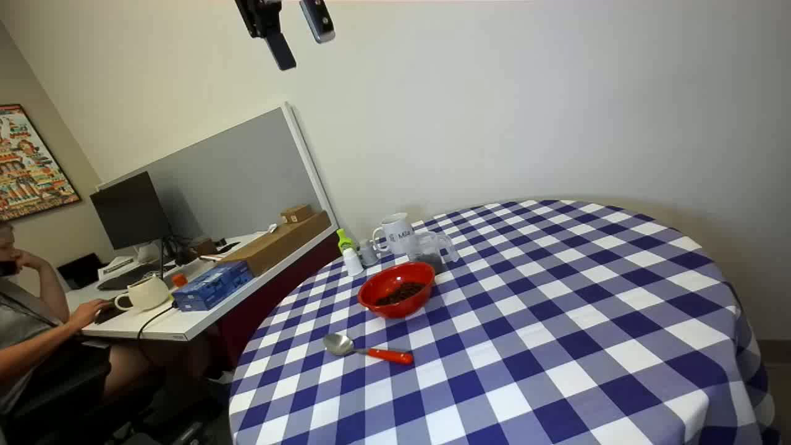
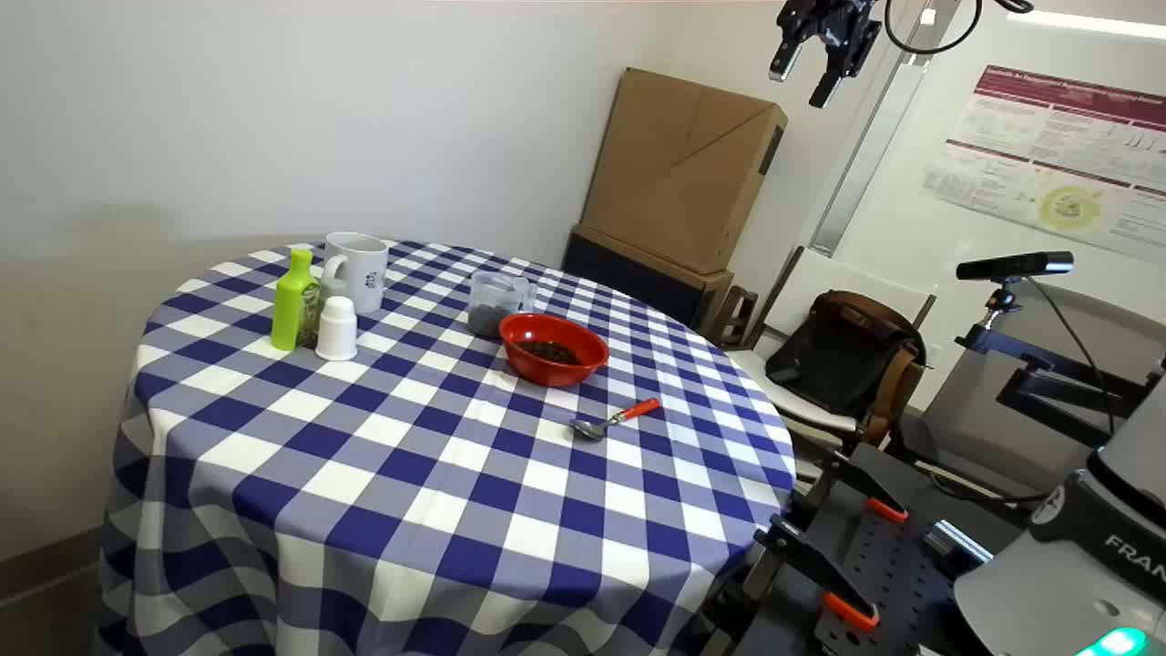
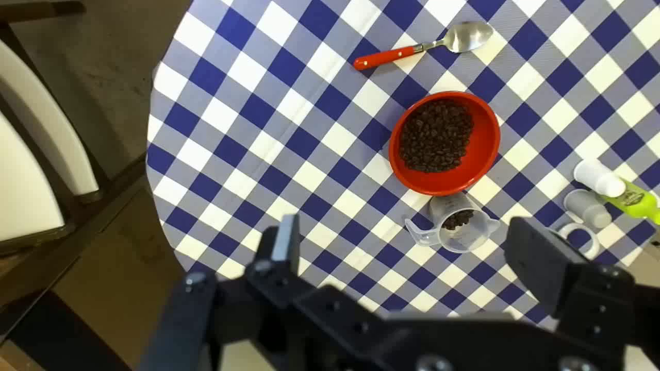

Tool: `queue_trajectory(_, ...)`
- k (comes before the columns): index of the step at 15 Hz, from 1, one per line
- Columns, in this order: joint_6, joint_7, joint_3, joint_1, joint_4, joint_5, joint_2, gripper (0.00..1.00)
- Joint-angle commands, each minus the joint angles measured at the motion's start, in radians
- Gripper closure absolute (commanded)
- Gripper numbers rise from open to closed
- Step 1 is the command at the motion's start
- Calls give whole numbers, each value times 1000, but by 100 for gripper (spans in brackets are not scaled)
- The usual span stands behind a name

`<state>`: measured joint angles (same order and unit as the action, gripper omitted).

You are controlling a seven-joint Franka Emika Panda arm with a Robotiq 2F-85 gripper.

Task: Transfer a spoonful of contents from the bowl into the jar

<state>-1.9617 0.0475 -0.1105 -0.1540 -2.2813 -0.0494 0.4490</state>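
Hanging high above the checked cloth [image 3: 309, 178], gripper [image 1: 306, 52] with its fingers spread wide apart. Red bowl [image 3: 482, 149] on the cloth, dark bean-like pieces [image 3: 435, 136] heaped off-centre. Clear jar [image 3: 477, 231], upright, handled, just beside the bowl, some dark pieces inside; whether the two touch, cannot tell. Spoon [image 3: 469, 37], orange-red handle, lying on the bowl's opposite side from the jar. White mug [image 2: 363, 287], green bottle [image 2: 288, 310], white shaker [image 2: 338, 330] grouped well apart from the spoon.

I'm looking down on the red bowl [image 3: 483, 139], upright, dark bean-like pieces [image 3: 435, 136] heaped to one side; just beside it, in from the curved worktop [image 3: 309, 134] edge, stands the clear handled jar [image 3: 474, 237], fewer pieces inside.
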Motion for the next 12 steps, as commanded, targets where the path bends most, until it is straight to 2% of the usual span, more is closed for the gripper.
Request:
queue_trajectory(1, 2, 1, -3, 3, 2, -1, 0, 0)
queue_trajectory(3, -11, -25, -4, 6, 1, -12, -3, 0)
queue_trajectory(5, -65, -131, -14, 20, -10, -47, -4, 0)
queue_trajectory(6, -77, -127, -11, 13, 2, -65, -23, 0)
queue_trajectory(7, -81, -84, -2, -1, 16, -81, -44, 0)
queue_trajectory(9, -99, 87, 32, -39, 40, -133, -92, 0)
queue_trajectory(12, -72, 271, 60, -52, 80, -171, -178, 0)
